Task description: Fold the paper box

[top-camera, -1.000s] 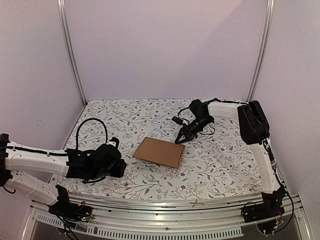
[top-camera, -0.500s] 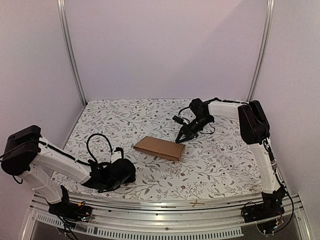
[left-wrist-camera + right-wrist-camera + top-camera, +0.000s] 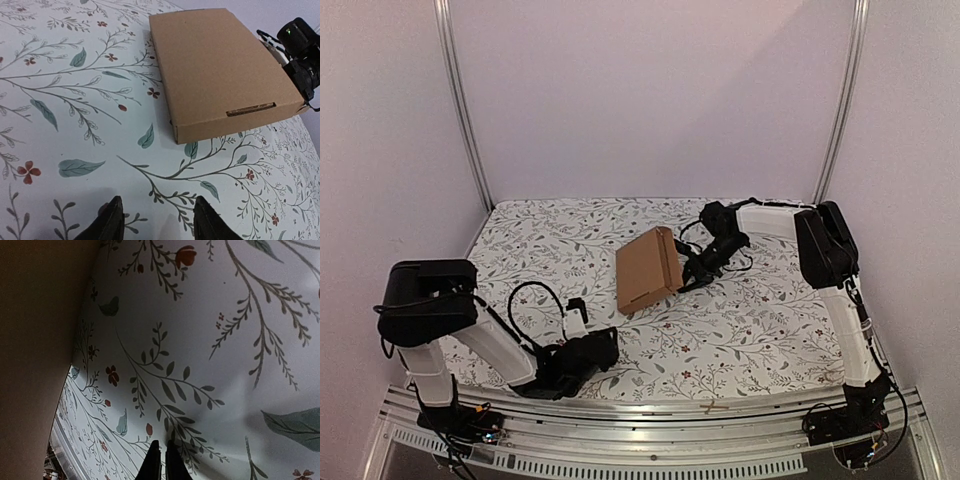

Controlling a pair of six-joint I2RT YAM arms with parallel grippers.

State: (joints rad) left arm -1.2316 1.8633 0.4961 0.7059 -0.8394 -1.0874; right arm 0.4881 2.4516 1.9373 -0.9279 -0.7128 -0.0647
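1. Left gripper (image 3: 603, 350) sits lower left of centre, low over the floral tablecloth (image 3: 520, 240). Fingers apart, holding nothing.
2. Paper box (image 3: 648, 268) at centre frame: closed, plain brown.
3. Right gripper (image 3: 690, 280) just right of the box, fingers pressed together, empty. Cannot tell whether it touches the box.

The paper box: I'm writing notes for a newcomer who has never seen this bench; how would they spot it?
Start from the white tablecloth printed with leaves and flowers. Near its middle, at the tip of the right arm, sits the thin rectangular brown cardboard box. It is the only plain, unpatterned brown thing there, with a narrow slot in one side wall.
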